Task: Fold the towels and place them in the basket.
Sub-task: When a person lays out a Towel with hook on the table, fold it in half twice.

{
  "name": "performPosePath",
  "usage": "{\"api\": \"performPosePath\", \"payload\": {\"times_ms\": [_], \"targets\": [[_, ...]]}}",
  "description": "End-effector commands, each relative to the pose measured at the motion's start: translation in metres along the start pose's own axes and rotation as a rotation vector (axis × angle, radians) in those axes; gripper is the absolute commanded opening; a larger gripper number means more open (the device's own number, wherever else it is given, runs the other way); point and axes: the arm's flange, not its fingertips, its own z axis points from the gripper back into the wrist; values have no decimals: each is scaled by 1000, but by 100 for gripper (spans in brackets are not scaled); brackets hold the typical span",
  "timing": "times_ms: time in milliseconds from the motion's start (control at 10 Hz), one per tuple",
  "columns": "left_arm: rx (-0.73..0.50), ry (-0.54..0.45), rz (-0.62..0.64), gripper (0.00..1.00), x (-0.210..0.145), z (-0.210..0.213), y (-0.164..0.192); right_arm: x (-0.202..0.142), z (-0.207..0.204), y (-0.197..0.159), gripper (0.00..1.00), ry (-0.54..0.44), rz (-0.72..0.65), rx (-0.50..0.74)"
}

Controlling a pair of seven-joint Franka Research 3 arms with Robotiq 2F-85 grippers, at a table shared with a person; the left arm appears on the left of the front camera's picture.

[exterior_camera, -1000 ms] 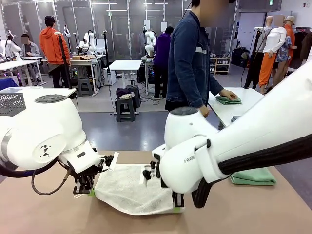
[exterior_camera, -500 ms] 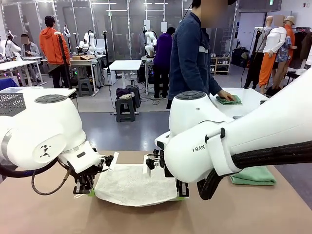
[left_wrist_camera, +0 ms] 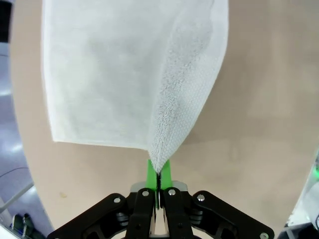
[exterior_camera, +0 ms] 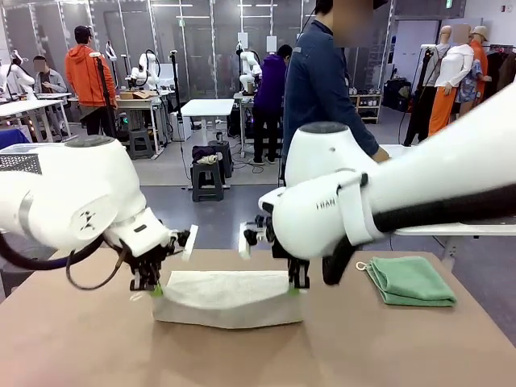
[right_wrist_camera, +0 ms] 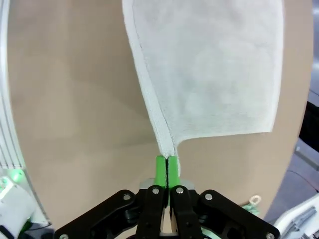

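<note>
Brown table (exterior_camera: 81, 355) holds off-white towel (exterior_camera: 228, 298), green towel (exterior_camera: 411, 280) apart, person (exterior_camera: 322, 89) beyond.

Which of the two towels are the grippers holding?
The off-white towel, pinched by the left gripper and the right gripper; the mint green towel lies folded, untouched.

Brown table (exterior_camera: 387, 347) up front, someone in a denim jacket (exterior_camera: 318, 89) at 12 o'clock. Black stool (exterior_camera: 207, 184) around 11 with, I think, dark clothes (exterior_camera: 205, 153) piled on it, and an orange hoodie (exterior_camera: 87, 76) at 10.
</note>
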Motion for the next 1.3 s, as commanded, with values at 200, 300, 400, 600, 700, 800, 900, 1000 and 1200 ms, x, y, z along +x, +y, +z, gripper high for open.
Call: {"api": "performPosePath", "payload": {"times_ms": [200, 300, 400, 600, 700, 800, 900, 1000, 1200], "targets": [[-11, 64, 57, 3, 3, -15, 74, 15, -29, -88, 1, -16, 26, 60], [0, 49, 55, 3, 3, -28, 94, 16, -46, -112, 1, -18, 34, 55], [-21, 32, 54, 3, 2, -38, 108, 18, -60, -125, 1, -18, 37, 59], [-67, 29, 61, 3, 2, -58, 129, 20, -83, -140, 1, 6, -25, 73], [-66, 23, 58, 3, 2, -67, 143, 15, -91, -150, 1, 19, -74, 62], [-77, 23, 71, 3, 2, -71, 149, 10, -95, -153, 1, 23, -99, 58], [-89, 31, 86, 3, 1, -75, 154, 5, -98, -154, 1, 27, -114, 64], [-96, 38, 102, 3, -1, -78, 156, 2, -99, -154, 1, 30, -129, 63], [-87, 50, 126, 3, -6, -84, 165, -6, -102, -161, 1, 33, -137, 33]]}}
